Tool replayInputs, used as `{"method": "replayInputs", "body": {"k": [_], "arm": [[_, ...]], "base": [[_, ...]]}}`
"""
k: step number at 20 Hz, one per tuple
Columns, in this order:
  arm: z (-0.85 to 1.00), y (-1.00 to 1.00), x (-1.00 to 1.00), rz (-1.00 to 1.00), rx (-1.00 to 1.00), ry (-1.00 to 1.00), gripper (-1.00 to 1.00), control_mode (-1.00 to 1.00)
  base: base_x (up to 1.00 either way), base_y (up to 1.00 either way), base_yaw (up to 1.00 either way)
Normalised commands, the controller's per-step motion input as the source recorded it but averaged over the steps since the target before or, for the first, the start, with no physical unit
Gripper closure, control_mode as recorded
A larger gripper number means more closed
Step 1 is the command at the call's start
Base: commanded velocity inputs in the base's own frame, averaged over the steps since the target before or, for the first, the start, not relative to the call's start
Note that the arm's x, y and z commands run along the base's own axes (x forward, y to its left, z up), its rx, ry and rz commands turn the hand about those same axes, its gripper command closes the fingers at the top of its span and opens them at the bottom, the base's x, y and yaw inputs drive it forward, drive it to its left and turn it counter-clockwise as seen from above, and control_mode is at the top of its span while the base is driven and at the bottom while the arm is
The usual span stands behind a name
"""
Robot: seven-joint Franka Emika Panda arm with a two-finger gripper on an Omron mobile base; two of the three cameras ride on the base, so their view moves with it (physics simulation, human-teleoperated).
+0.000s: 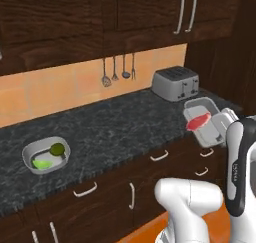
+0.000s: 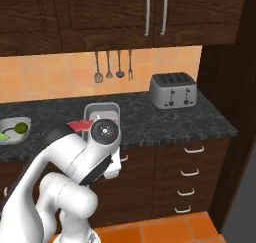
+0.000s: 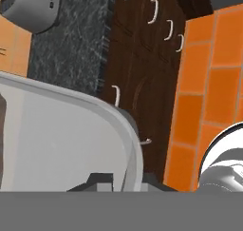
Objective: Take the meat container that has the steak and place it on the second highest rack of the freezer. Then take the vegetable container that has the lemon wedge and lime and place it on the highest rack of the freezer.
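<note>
1. Gripper [image 1: 218, 129] is closed on the rim of the meat container [image 1: 202, 120]; in the hand view the two dark fingertips [image 3: 102, 181] sit at the container's [image 3: 61, 139] curved edge, one on either side of the wall
2. Meat container is held up off the surface [image 1: 110, 132], tilted, at the right end of the counter run just in front of the toaster [image 1: 175, 83] as the left base view shows it
3. Red steak [image 1: 198, 121] lies inside the container, visible against its pale floor; in the right base view a red edge of the steak [image 2: 80, 124] shows just left of the arm's wrist
4. Right base view: the container [image 2: 102, 113] shows as a grey rectangular tub above the wrist, partly hidden by the arm
5. Vegetable container [image 1: 46, 155] rests flat on the surface, far to the left, well apart from the gripper
6. It holds a dark green lime [image 1: 57, 149] and a brighter green-yellow lemon wedge [image 1: 42, 163], lying side by side
7. Right base view catches the same vegetable container [image 2: 14, 129] at the left edge of the frame
8. Hanging utensils [image 1: 119, 70] line the orange backsplash, above the surface and left of the toaster
9. Dark wood drawers [image 2: 187, 174] with pale handles sit below the surface; orange floor tiles [image 3: 209, 82] show in the hand view
</note>
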Motion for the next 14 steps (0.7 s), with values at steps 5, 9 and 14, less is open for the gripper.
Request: {"method": "replayInputs", "body": {"k": [5, 9, 14], "arm": [[0.00, 0.00, 0.00, 0.00, 0.00, 0.00, 1.00, 1.00], [0.00, 0.00, 0.00, 0.00, 0.00, 0.00, 1.00, 1.00], [0.00, 0.00, 0.00, 0.00, 0.00, 0.00, 1.00, 1.00]], "base": [[-0.63, 0.09, -0.58], [-0.75, 0.14, -0.56], [-0.58, 0.01, -0.59]]}}
